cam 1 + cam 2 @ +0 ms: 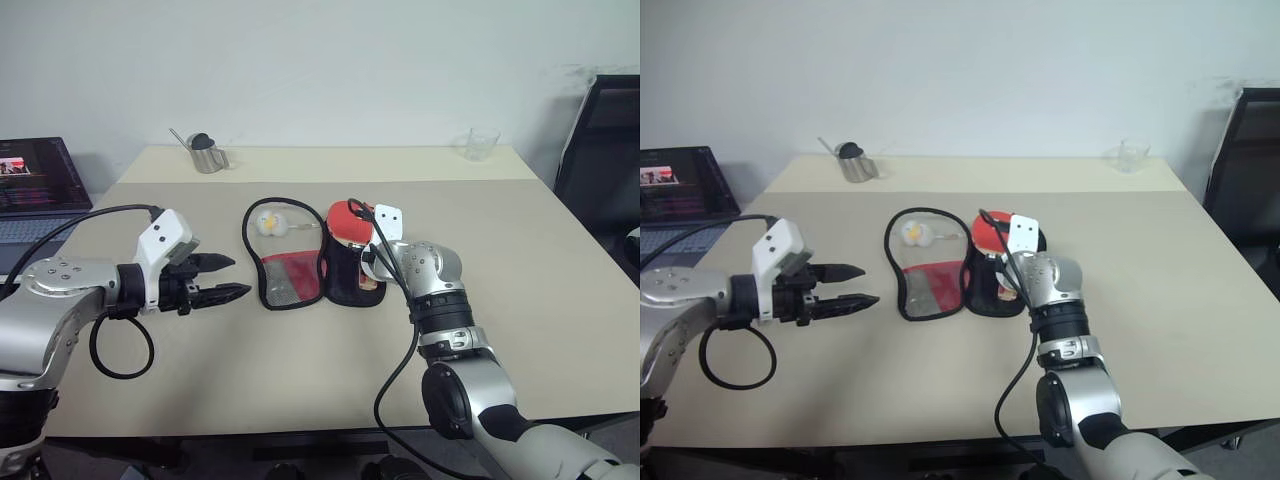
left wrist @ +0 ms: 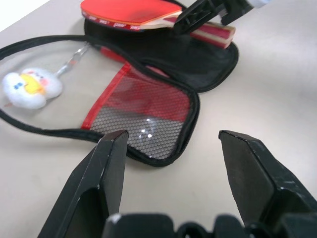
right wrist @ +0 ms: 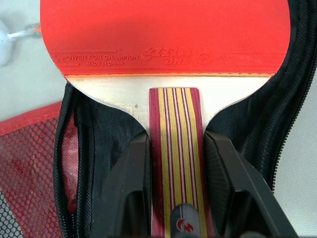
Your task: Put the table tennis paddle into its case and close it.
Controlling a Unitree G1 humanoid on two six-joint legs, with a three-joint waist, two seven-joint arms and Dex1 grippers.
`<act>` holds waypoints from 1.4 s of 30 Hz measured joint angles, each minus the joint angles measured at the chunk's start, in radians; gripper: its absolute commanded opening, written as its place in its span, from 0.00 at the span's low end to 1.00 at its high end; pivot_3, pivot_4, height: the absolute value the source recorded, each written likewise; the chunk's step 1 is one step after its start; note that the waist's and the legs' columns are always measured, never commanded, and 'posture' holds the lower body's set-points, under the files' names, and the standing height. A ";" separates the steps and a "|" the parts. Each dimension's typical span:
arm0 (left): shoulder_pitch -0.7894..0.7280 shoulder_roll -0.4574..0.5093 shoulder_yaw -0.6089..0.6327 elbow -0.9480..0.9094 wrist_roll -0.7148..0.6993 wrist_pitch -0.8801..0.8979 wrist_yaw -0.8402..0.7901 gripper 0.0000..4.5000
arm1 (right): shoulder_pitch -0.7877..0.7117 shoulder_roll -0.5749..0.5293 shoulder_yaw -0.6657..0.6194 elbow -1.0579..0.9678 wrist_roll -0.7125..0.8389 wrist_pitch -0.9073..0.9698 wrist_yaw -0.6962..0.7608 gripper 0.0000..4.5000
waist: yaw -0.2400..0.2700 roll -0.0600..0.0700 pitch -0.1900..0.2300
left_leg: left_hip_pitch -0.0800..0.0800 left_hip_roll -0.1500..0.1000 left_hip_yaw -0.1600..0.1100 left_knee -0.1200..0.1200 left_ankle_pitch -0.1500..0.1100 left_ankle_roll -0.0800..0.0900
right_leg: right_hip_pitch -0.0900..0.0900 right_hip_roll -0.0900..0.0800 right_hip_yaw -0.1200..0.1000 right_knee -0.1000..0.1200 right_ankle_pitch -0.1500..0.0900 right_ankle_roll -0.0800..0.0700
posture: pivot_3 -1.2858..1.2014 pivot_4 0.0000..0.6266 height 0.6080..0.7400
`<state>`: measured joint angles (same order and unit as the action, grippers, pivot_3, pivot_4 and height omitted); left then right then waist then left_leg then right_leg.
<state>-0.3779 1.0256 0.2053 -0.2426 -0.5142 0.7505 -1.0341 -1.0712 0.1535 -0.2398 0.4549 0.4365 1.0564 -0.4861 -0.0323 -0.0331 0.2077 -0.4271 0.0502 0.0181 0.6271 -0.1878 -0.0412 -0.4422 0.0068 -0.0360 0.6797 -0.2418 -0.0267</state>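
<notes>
A: Where's the table tennis paddle (image 3: 163,54) right now?

B: In the right gripper (image 3: 173,163). Its two black fingers are clamped on either side of the striped handle, and the red face points away from the hand, out over the black lining of the case (image 2: 163,74).

A: Why hold it by the handle?

B: My guess is so the round head can lead into the wide end of the pouch while the fingers stay clear of it.

A: And the other hand?

B: The left gripper (image 1: 222,278) hangs with its jaws well apart and nothing between them, off to the side of the open case; just ahead of its fingertips lies the mesh pocket flap (image 2: 143,124) (and beyond that, the white plush charm). It looks ready to fold the flap over once the paddle is seated.
</notes>
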 measured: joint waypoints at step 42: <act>0.014 -0.017 0.017 -0.037 -0.057 0.009 0.021 0.71 | 0.017 -0.001 0.034 0.025 0.017 0.012 -0.019 0.32 | 0.000 -0.001 -0.001 | 0.000 0.000 0.000 0.000 0.000 0.000 | 0.000 0.000 0.000 0.000 0.000 0.000 | 0.52 0.24 1.00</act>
<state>-0.3635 1.0089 0.2221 -0.2792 -0.5714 0.7594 -1.0127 -1.0545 0.1528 -0.2061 0.4796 0.4540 1.0681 -0.5052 -0.0325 -0.0343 0.2070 -0.4271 0.0503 0.0177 0.6272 -0.1878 -0.0412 -0.4421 0.0068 -0.0362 0.6797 -0.2418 -0.0267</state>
